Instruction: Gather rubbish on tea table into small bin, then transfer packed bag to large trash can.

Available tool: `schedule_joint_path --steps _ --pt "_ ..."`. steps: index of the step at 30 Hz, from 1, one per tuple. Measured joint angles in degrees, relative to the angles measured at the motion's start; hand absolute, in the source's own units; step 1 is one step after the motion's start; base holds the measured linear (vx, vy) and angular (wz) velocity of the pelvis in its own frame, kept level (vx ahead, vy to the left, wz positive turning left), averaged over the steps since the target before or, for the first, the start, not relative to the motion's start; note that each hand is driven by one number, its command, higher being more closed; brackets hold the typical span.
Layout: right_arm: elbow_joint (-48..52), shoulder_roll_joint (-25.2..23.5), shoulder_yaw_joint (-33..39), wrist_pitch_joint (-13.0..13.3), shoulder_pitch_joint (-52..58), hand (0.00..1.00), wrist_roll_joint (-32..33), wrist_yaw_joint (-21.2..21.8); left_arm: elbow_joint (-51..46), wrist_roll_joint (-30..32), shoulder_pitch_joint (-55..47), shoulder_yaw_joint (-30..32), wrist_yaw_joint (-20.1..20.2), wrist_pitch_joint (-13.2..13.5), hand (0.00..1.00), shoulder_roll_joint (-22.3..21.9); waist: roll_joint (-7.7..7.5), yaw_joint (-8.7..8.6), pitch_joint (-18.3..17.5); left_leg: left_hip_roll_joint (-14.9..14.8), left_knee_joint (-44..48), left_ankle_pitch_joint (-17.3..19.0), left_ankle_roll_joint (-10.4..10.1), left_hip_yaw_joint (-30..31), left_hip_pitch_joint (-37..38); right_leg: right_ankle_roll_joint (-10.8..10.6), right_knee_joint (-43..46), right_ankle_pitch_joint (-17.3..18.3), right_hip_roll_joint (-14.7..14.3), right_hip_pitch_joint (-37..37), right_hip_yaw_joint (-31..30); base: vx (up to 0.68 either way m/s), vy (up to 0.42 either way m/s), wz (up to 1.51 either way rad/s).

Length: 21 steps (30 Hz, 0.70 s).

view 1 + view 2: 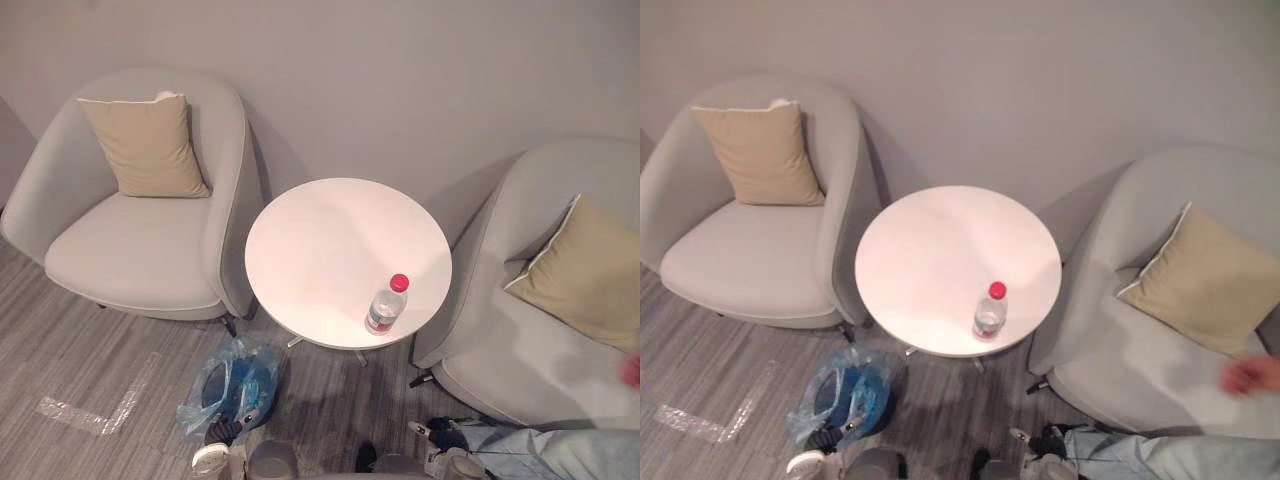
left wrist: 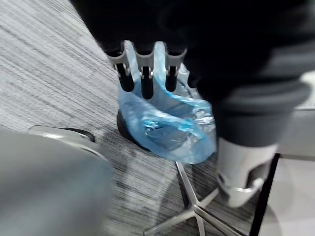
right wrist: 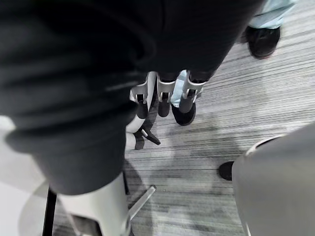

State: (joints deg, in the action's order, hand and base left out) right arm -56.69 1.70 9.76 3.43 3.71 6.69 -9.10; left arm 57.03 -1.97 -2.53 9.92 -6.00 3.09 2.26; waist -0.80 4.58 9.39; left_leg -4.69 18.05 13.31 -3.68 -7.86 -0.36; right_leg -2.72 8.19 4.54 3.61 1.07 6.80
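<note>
A clear plastic bottle with a red cap stands upright near the front right edge of the round white tea table. On the floor by the table's front left sits the small bin lined with a blue bag, with some clear rubbish inside. My left hand hangs just above the bin with straight fingers, holding nothing. My right hand hangs over the grey floor, fingers relaxed and empty.
Two grey armchairs with beige cushions flank the table. A person in jeans stands at the lower right, a hand over the right chair, dark shoes nearby. The table's metal foot spreads beside the bin.
</note>
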Motion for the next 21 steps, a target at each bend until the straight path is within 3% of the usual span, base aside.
schedule_joint_path --steps 5,8,11,21 --pt "7.5 -0.3 -4.9 -0.3 2.3 0.0 -2.5 -0.7 1.0 1.3 0.1 -2.5 0.0 0.0 0.0 0.5 -0.03 -0.16 -0.9 2.2 -3.5 -1.3 1.5 -1.1 2.0 -1.0 -3.1 -1.5 1.3 1.0 -1.4 0.02 0.09 -0.09" --pt "19.6 0.2 -8.6 -0.4 4.3 0.0 -6.7 -1.0 1.0 2.0 0.2 -5.0 0.0 0.0 0.0 1.1 0.46 -0.27 -1.0 2.9 -5.1 -2.2 1.7 -0.9 2.3 -0.9 -4.9 -2.5 1.4 1.0 -1.8 -0.01 0.025 -0.03" --pt "28.6 1.8 -9.1 1.2 5.8 0.0 -9.4 -1.1 1.1 2.2 0.2 -6.6 0.0 0.1 0.0 1.2 0.64 -0.54 -1.2 2.9 -5.3 -2.4 1.8 0.1 2.3 -0.7 -6.0 -3.2 1.0 1.3 -2.2 0.0 -0.019 -0.07" --pt "34.2 2.9 -10.5 2.8 9.1 0.0 -15.8 -2.2 1.7 4.2 0.1 -8.8 0.0 0.5 0.0 1.8 0.16 -1.27 -1.4 3.1 -7.8 -3.5 1.7 2.3 3.7 -0.1 -9.7 -5.3 0.3 3.2 -2.5 -0.01 -0.006 -0.01"
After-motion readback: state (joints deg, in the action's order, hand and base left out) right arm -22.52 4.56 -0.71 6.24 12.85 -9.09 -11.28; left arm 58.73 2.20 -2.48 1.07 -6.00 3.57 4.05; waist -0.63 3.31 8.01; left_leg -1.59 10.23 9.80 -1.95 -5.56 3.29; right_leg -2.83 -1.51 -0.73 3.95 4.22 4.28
